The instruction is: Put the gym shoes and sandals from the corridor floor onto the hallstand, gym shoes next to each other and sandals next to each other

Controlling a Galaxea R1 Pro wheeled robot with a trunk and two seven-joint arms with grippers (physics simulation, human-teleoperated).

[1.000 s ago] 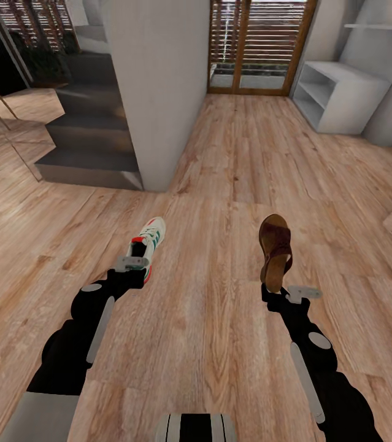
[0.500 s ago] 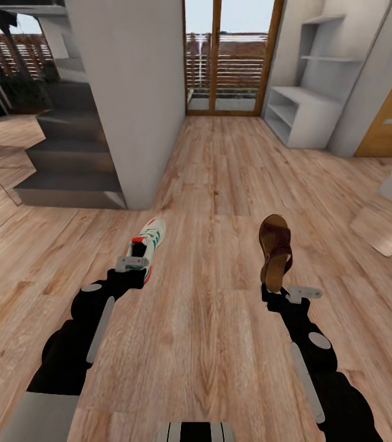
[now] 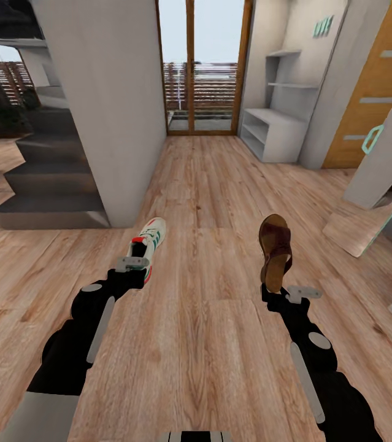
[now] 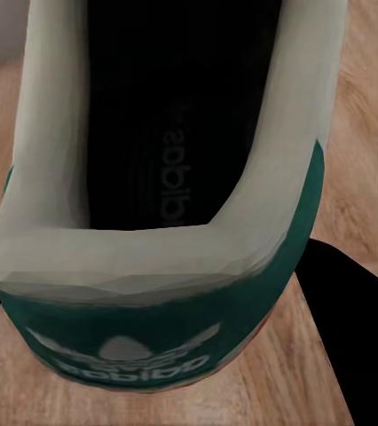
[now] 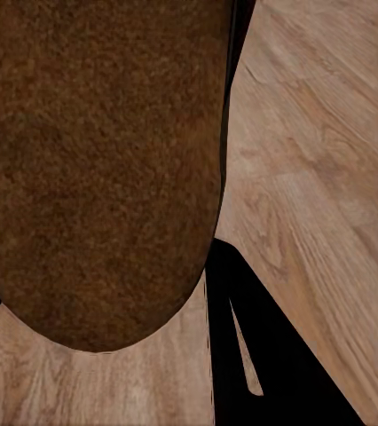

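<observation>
Gripping 1 gym shoe (image 3: 148, 241) left, 1 sandal (image 3: 275, 250) right.

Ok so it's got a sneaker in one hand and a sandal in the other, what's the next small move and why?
Probably roll forward down the corridor, bearing a little right toward the hallstand. The left gripper holds a gym shoe and the right gripper a sandal, both lifted off the corridor floor, while the rack stands well ahead by the glass door, likely beyond arm's reach.

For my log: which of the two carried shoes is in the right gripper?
The brown sandal, held at its heel by the right gripper. The white gym shoe sits in the left gripper.
</observation>
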